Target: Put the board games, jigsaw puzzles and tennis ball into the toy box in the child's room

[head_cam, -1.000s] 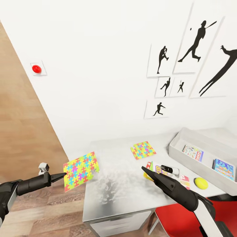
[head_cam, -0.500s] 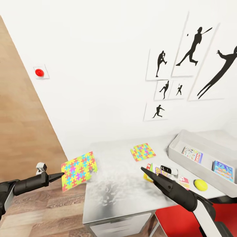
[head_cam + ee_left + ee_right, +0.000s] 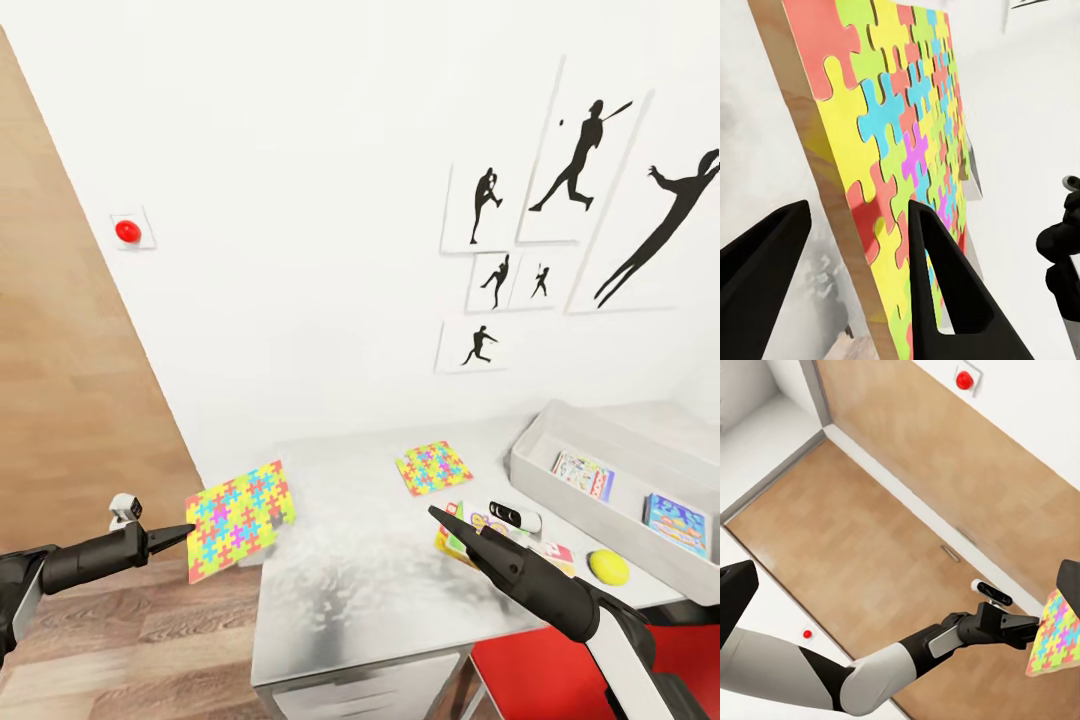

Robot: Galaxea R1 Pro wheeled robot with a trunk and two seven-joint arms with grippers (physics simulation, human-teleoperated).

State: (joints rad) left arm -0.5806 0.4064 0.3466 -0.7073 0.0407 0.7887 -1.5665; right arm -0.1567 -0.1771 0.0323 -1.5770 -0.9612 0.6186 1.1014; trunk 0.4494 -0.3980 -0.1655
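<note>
Left gripper (image 3: 185,533) pinches one jigsaw puzzle (image 3: 240,519) by its edge, holding the tilted board beyond the table (image 3: 350,590) corner, apparently to carry it across to the toy box (image 3: 560,425) far to its right. Bright interlocking pieces in yellow, pink, blue and green cover the thin wooden square. Right gripper (image 3: 436,514), whether parted or not cannot be told, hovers above a board game (image 3: 560,552) beside the tennis ball (image 3: 608,566); the second puzzle (image 3: 434,467) lies beyond.
</note>
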